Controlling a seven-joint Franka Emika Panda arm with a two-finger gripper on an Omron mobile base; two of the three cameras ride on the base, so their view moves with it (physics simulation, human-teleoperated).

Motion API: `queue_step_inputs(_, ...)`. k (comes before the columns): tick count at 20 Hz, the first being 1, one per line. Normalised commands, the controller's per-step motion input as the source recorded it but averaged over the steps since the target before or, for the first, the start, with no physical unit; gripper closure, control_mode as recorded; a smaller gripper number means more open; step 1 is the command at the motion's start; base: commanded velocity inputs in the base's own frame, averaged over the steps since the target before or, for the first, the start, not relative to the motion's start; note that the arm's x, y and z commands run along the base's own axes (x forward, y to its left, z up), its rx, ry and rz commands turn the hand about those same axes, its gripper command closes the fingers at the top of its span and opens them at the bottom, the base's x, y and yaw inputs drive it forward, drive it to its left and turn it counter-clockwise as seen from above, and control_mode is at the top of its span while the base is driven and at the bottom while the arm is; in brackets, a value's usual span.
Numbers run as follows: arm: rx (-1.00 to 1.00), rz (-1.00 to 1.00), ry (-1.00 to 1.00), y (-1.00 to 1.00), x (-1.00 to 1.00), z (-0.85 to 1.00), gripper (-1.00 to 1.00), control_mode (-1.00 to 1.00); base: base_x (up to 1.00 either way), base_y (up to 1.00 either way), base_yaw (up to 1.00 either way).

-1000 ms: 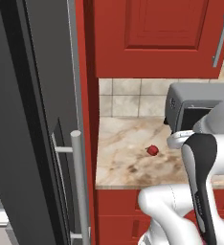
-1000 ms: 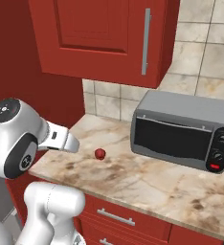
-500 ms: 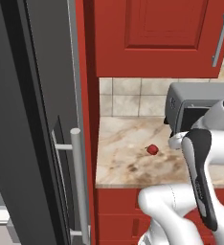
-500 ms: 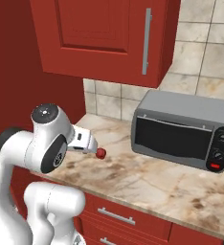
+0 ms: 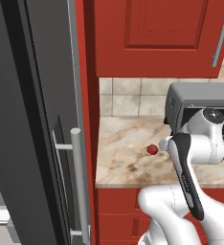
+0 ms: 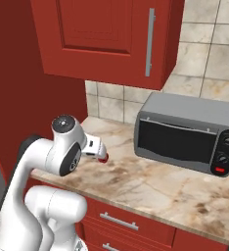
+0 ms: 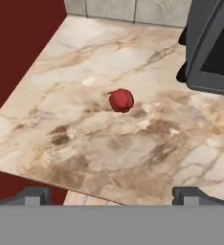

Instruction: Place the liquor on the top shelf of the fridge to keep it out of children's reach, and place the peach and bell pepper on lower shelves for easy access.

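Observation:
The bell pepper, small, glossy and deep red, lies alone on the marble counter, ahead of my gripper. The gripper is open, its two dark fingertips wide apart with nothing between them. It hangs over the counter top, close to the pepper. In the left base view the pepper sits just left of my white hand. From the right, the hand half covers the pepper. The dark grey fridge with its silver bar handle stands at the left. The liquor, the peach and the top shelf are out of view.
A grey microwave stands on the counter to the pepper's right, close to my arm. Red wall cabinets hang above and a red side panel bounds the counter's left end. Red drawers sit below.
My arm has swung over the counter and the hand has come up close to the bell pepper. The pepper has not moved and the gripper has stayed open.

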Motion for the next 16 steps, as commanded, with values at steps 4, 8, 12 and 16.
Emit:
queue_step_inputs(4, 0.0, 0.0, 0.04, 0.0, 0.57, -0.44, -1.0, -1.0, 0.0, 0.0, 0.0)
queue_step_inputs(8, 0.0, 0.0, 0.08, 0.0, 0.57, -0.27, -1.0, -1.0, 0.0, 0.0, 0.0)
queue_step_inputs(12, 0.0, 0.0, 0.09, 0.0, 0.47, -0.14, -1.0, -1.0, 0.0, 0.0, 0.0)
queue_step_inputs(16, 0.0, 0.0, 0.12, 0.0, 0.42, -0.07, -1.0, -1.0, 0.0, 0.0, 0.0)
